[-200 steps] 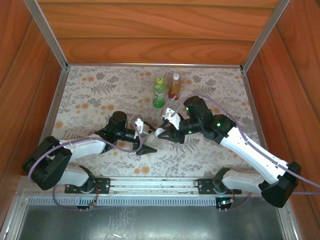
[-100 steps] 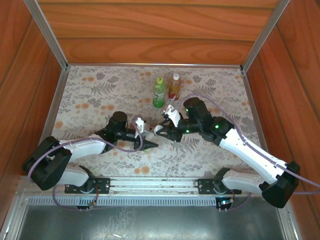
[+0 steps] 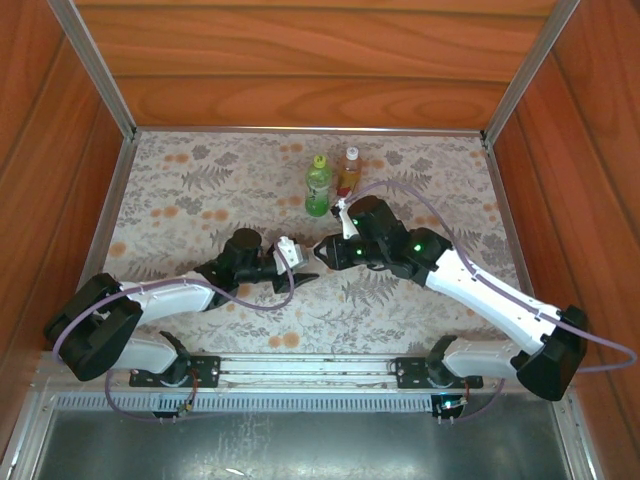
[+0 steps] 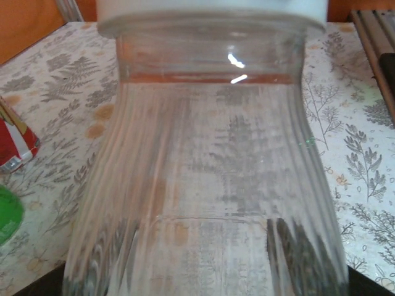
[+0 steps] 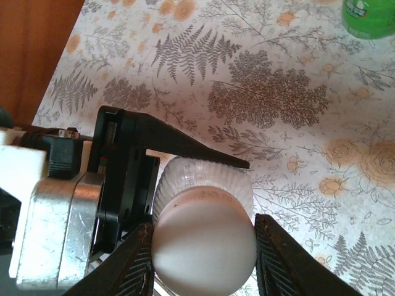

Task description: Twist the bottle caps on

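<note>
A clear ribbed bottle [image 4: 210, 172] looms close in the left wrist view, a white cap [image 4: 210, 7] on its mouth. My left gripper [image 3: 303, 263] is shut on this bottle, and one of its black fingers [image 5: 185, 145] lies across the bottle's shoulder [image 5: 203, 176]. My right gripper [image 5: 207, 253] is shut on the white cap [image 5: 203, 237], a finger on each side. The two grippers meet near the table's middle, the right gripper [image 3: 322, 250] just right of the left one. The green bottle [image 3: 318, 186] and the amber bottle [image 3: 348, 172] lie on their sides behind them, both capped.
The floral tablecloth [image 3: 200, 190] covers the table, with wooden walls on three sides. The green bottle [image 4: 7, 216] and the amber bottle's red label [image 4: 15, 145] sit behind the held bottle. A metal rail [image 3: 300, 368] runs along the near edge.
My left gripper has closed on the clear bottle and shifted slightly away from the near edge. The right arm has turned at the wrist, bringing its gripper and the cap against the left gripper.
</note>
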Robot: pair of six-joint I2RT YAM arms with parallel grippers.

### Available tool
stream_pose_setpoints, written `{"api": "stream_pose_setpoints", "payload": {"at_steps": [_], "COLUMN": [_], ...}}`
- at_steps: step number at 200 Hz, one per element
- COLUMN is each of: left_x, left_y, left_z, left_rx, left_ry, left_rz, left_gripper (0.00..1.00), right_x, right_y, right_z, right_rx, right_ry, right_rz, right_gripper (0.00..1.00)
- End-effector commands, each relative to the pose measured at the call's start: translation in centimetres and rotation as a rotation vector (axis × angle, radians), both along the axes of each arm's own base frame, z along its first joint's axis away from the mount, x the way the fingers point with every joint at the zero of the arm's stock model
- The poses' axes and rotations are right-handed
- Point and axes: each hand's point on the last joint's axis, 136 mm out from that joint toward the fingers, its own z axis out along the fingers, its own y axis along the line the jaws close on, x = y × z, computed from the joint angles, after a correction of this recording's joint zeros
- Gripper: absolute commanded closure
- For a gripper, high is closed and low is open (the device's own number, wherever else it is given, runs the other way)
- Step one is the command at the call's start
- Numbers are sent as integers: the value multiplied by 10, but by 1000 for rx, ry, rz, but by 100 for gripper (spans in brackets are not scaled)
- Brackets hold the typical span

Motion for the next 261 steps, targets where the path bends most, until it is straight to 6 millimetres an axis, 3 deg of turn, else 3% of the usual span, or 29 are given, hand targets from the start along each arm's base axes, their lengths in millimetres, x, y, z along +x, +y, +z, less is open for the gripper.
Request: {"api": "stream_pose_setpoints", "payload": {"at_steps": [1, 26, 55, 86, 150, 186, 230, 261], "left_x": [9, -21, -52, -71, -82, -84, -86, -84], "left_y": [3, 0, -5, -2, 1, 2, 3, 3], "left_z": [14, 21, 36, 49, 59, 62, 65, 64], "left_rx": [-31, -124, -188, -221, -243, -248, -253, -250], "left_ry": [-64, 104, 209, 226, 221, 216, 202, 201], "left_rz": [26, -169, -369, -484, -556, -564, -570, -558], "left_gripper": [56, 56, 55, 55, 55, 54, 54, 54], "right_x": [8, -20, -48, -65, -72, -72, -71, -72], "right_y": [-17, 2, 6, 9, 23, 25, 25, 27], "right_z": [8, 40, 68, 67, 60, 56, 54, 54], "right_rx": [-18, 62, 167, 172, 217, 219, 210, 222], "right_ry": [-41, -273, -512, -623, -599, -589, -586, -572], "right_rz": [-79, 285, 513, 679, 776, 782, 786, 789], "right_gripper": [67, 45, 40, 36, 39, 51, 45, 61]}}
